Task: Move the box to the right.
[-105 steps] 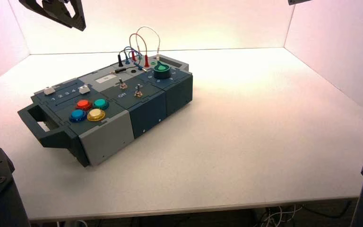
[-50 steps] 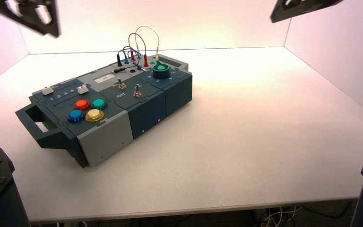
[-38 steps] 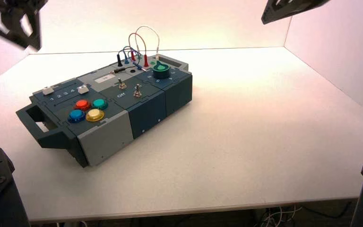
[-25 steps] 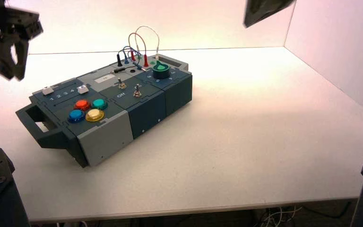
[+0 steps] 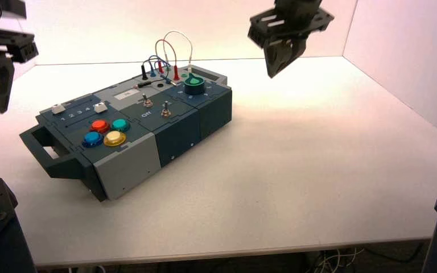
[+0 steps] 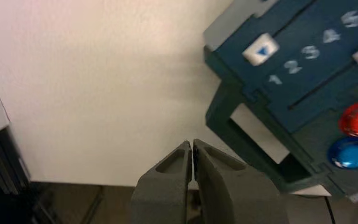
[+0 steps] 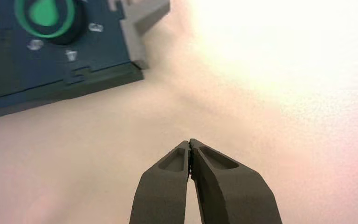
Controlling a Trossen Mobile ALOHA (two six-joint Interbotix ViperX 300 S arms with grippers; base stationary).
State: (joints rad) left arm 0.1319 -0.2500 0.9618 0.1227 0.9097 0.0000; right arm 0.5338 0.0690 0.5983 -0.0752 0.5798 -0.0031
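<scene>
Box [image 5: 128, 133] sits on the white table [image 5: 318, 170] in the left half of the high view, long axis running from 8 o'clock to 2 o'clock, end handle [image 5: 45, 149] at the 8 o'clock end. Top panel, from the handle end: four round buttons clustered, red [image 5: 99, 125], green [image 5: 120, 125], blue [image 5: 93, 138], yellow [image 5: 115, 138]; two white slider caps [image 5: 57, 108] on a numbered strip at 11 o'clock of the buttons; two toggle switches [image 5: 147, 102] mid-panel; green knob [image 5: 194, 85] near the 2 o'clock end, looping wires [image 5: 168, 57] plugged in just at its 10 o'clock. Left gripper [image 6: 192, 158] hangs in the air at 10 o'clock of the box, off the handle end, clear of it; left wrist view shows its fingers pressed together on nothing, with the handle, blue button and red button beyond the tips. Numbers 1, 2, 3, 4, 5 read along the slider strip there; one white cap with a blue arrow sits by the 1. Right gripper [image 7: 189, 149] hangs above the table at 2 o'clock of the box, near the knob end, apart from it; right wrist view shows fingers closed tip to tip, holding nothing, with the knob and the grey corner of the box ahead
</scene>
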